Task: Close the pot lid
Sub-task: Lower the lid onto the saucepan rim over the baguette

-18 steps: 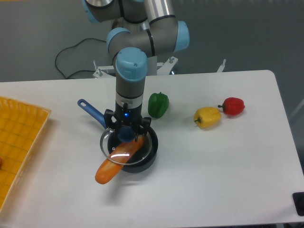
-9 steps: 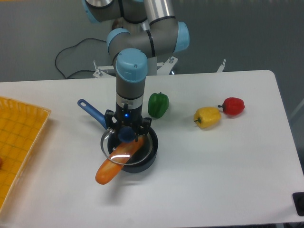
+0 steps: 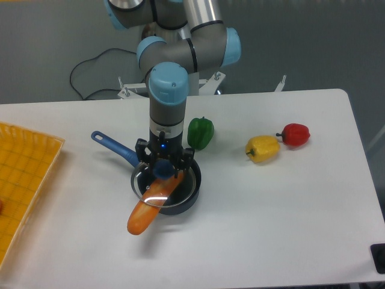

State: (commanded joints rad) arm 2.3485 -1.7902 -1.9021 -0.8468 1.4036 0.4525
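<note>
The pot, small, round and dark, stands at the table's centre left. Its long blue handle points up and to the left. An orange carrot-like vegetable lies in the pot, with its lower end sticking out over the front-left rim. The lid, clear glass with a thin metal rim, sits tilted over the pot and rests on the vegetable. My gripper points straight down over the pot, its fingers shut around the lid's dark blue knob.
A green pepper stands just behind and to the right of the pot. Farther right lie a yellow pepper and a red pepper. A yellow mesh tray fills the left edge.
The lid, the pot and the orange vegetable have all shifted a little to the right. The blue handle has swung to point further left.
</note>
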